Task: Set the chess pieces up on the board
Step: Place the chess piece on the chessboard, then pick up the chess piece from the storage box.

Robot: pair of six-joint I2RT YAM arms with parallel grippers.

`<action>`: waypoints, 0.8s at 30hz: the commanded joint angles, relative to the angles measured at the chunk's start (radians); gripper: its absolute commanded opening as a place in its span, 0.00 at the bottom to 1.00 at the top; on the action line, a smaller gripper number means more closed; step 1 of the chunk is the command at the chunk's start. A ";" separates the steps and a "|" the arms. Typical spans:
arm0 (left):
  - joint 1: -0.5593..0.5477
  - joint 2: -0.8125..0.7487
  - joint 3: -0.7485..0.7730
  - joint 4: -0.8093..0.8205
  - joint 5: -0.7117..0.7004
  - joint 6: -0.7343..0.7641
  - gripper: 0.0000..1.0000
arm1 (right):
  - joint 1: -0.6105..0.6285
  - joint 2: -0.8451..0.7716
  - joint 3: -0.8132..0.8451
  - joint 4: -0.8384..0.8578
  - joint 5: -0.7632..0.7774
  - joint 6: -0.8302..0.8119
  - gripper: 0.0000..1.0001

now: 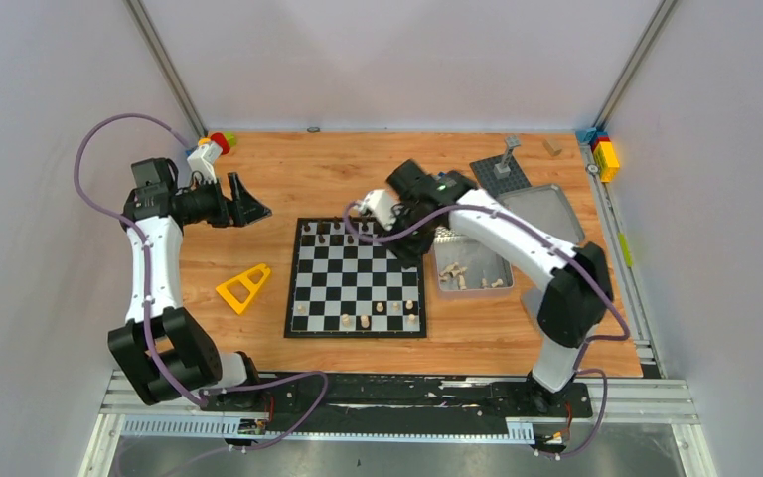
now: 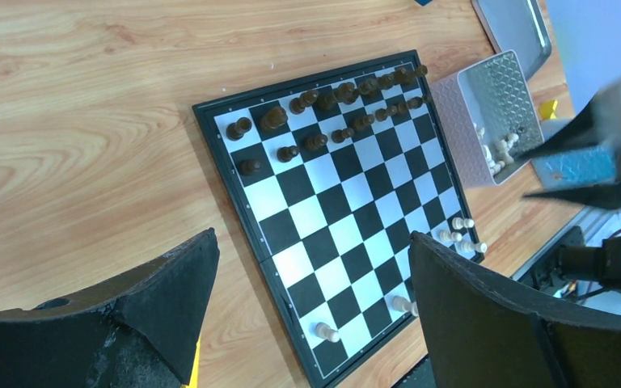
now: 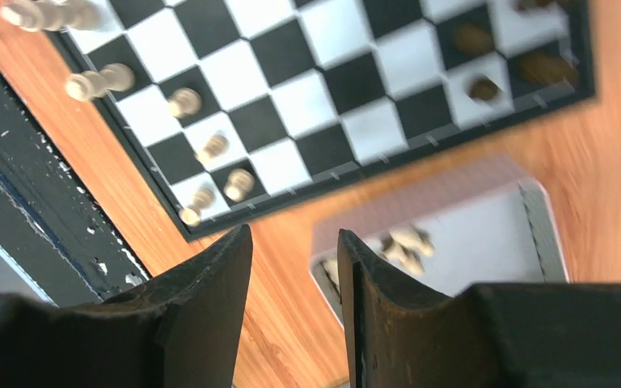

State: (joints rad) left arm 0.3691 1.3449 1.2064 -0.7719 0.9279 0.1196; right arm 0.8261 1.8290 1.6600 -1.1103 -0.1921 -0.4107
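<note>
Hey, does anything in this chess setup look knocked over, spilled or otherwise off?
Nothing stands out as damaged or spilled. The dark pieces stand in two rows on the board; the only jumble is pale pieces lying loose in the metal tin beside it.

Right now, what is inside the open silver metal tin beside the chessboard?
Loose pale cream wooden chess pieces lie in the silver metal tin; the white right arm covers its far side, so anything there is hidden.

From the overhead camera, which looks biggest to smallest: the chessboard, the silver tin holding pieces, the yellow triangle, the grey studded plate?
1. Chessboard, clearly largest.
2. Silver tin, though the right arm hides part of it.
3. Yellow triangle and grey studded plate: too alike to rank.
</note>
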 commanded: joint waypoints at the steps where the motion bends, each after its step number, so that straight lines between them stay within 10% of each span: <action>1: 0.004 -0.089 -0.011 0.014 0.022 0.081 0.94 | -0.159 -0.146 -0.077 0.050 -0.102 0.052 0.45; 13: -0.098 -0.194 -0.013 -0.023 -0.059 0.203 0.96 | -0.529 -0.172 -0.372 0.195 -0.142 -0.034 0.49; 24: -0.130 -0.160 -0.031 0.009 -0.104 0.207 0.96 | -0.575 -0.024 -0.368 0.274 -0.208 -0.042 0.49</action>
State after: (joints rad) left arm 0.2420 1.1713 1.1835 -0.7868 0.8360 0.2951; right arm 0.2462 1.7699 1.2751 -0.9066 -0.3378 -0.4397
